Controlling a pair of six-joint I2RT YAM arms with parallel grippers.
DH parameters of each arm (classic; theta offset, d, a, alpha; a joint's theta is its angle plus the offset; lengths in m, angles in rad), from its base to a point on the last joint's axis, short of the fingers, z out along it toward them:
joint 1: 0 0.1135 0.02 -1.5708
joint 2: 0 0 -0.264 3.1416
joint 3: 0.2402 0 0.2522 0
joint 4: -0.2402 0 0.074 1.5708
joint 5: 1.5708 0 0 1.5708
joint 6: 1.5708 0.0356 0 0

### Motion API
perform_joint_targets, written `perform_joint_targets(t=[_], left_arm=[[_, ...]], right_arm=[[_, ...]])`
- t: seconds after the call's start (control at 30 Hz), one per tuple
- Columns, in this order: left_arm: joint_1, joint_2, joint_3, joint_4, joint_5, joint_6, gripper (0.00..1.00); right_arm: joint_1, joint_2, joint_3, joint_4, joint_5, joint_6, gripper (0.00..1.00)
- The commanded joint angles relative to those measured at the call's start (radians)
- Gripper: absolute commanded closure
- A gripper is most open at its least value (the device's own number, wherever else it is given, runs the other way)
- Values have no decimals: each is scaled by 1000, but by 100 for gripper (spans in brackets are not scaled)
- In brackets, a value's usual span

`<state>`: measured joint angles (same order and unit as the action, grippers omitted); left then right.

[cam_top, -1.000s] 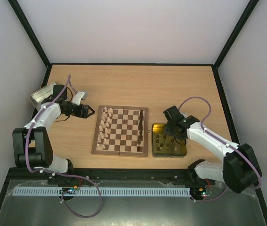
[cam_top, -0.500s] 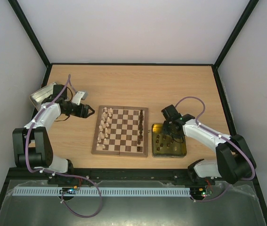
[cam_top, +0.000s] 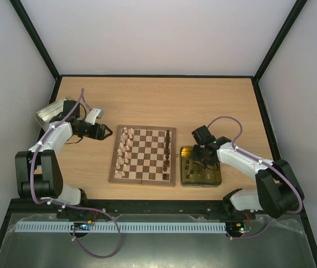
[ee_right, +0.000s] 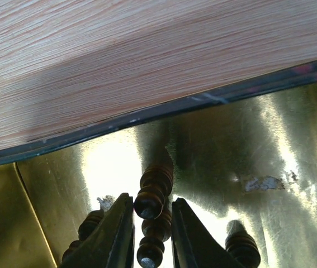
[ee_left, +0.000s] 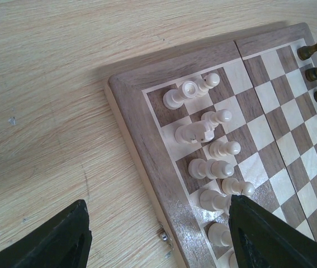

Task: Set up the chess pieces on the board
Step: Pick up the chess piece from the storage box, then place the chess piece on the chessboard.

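Near the middle of the table (cam_top: 164, 100): the board (cam_top: 141, 181) (ee_left: 147, 128), lying flat. Along its left side, cream pieces (cam_top: 124, 151) (ee_left: 206, 125) standing in two files; along its right side, a single file of dark pieces (cam_top: 168, 151) (ee_left: 315, 47). Just beside the board's right edge: a gold tin (cam_top: 217, 180) (ee_right: 247, 139), with more dark chessmen (cam_top: 194, 166) standing inside. Down in the tin's far left part: the right gripper (cam_top: 203, 158) (ee_right: 150, 199), fingers (ee_right: 119, 234) set close on either side of one dark piece (ee_right: 152, 190), its rounded head level with the tips. Cannot tell from the wrist view whether the pads actually pinch it or stand a hair off. Directly below it between the same fingers, a second dark piece (ee_right: 154, 240); off to each side, two others (ee_right: 242, 245) (ee_right: 88, 223) on the shiny tin floor. Left of the board, over bare wood: the left gripper (cam_top: 105, 133) (ee_left: 158, 240), released, fingers (ee_left: 52, 237) spread wide, pointed toward the cream side. At the table's far left edge, behind that arm: a silver tin (cam_top: 49, 111).
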<state>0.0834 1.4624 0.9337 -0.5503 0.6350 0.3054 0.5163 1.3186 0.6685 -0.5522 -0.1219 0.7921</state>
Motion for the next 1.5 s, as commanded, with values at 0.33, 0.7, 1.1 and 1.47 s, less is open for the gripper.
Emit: perform_joint_targets(t=[0.33, 0.7, 1.1, 1.47], left_arm=[[-5, 1, -10, -1, 6, 8, 31], [-9, 6, -10, -2, 6, 8, 31], [-10, 1, -10, 3, -6, 5, 31], [-10, 3, -12, 4, -2, 8, 31]], right_arm=[[-4, -19, 86, -103, 120, -68, 98], [129, 20, 364, -243, 188, -88, 98], [248, 419, 788, -239, 190, -153, 98], [248, 621, 941, -254, 153, -209, 98]])
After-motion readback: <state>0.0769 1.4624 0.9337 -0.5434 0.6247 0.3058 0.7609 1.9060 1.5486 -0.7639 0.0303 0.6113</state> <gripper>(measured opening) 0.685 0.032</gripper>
